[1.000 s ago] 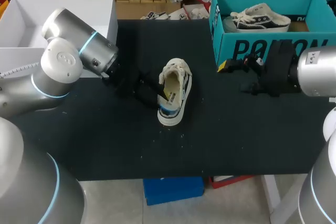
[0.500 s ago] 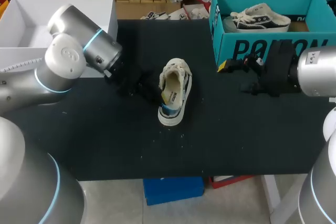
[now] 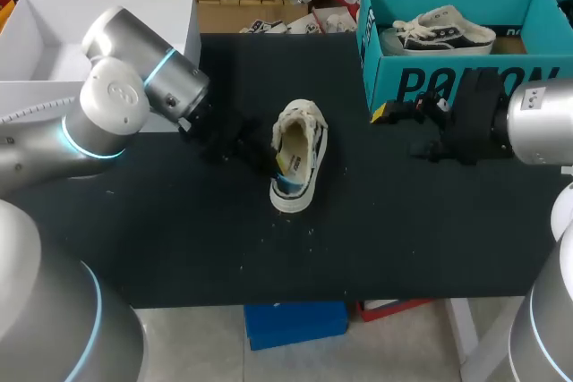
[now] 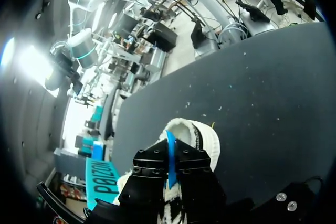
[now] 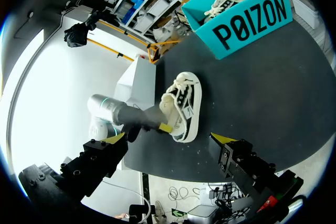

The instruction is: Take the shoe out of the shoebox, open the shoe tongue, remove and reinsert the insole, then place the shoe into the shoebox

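Pinching the thin, blue-edged insole between nearly closed fingers, the left end effector sits at the mouth of the cream, fuzzy-collared shoe, which stands on its rubber sole outside the box. The right end effector hangs spread wide, with the teal cardboard shoebox close beside it on the matte black, crumb-speckled bench.
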